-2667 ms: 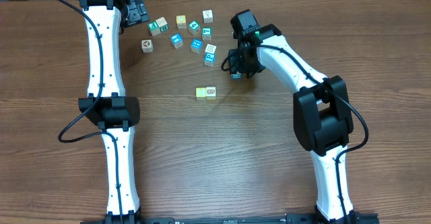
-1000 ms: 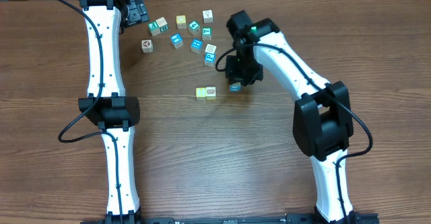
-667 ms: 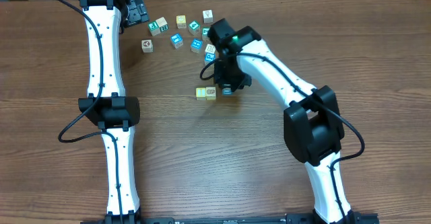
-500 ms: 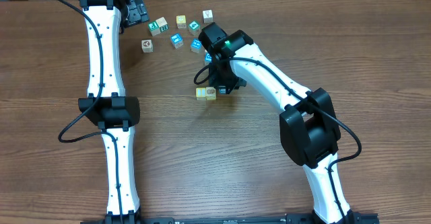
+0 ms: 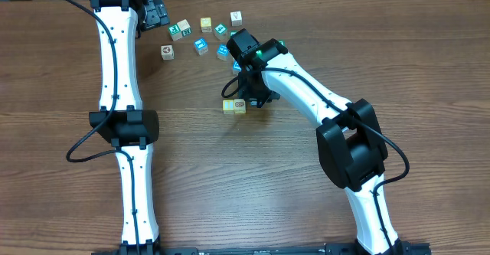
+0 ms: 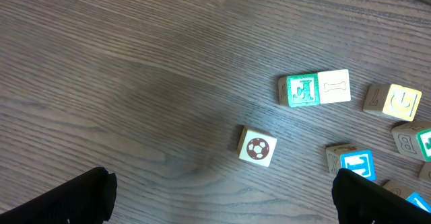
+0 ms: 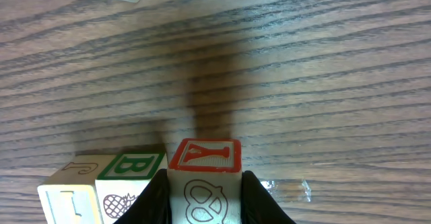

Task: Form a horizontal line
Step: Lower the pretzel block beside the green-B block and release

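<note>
While the horizontal line [image 5: 234,106] is only partly built, two pieces are down just below centre of the overhead view: a yellow-green wooden cube [image 5: 228,106] and, touching its right side, a cream-white wooden cube with a dark printed mark [image 5: 240,104]. The right pincer [image 7: 204,198] is pinching a third piece, a cream wooden cube with a red-framed side face [image 7: 204,158], low over the brown wood-grain worktop [image 5: 230,178] at the right end of that pair. In the right wrist view the held cube sits at bottom centre, just beside the two placed cubes at lower left. One finger [image 7: 151,198] lies in between, so I cannot tell whether the cube touches the row or is fully seated. The left pincer [image 6: 222,187] is spread wide and empty, parked at the upper left of the overhead view near the scattered loose printed cubes [image 5: 184,30], among them a cream cube with a brown football mark [image 6: 257,147]. Judgement: roughly halfway. Two cubes are placed and the third is at its slot but not yet released. Left to do: let go of it flush and in line, then fetch a fourth cream cube from the scatter at upper centre and add it to the row.
</note>
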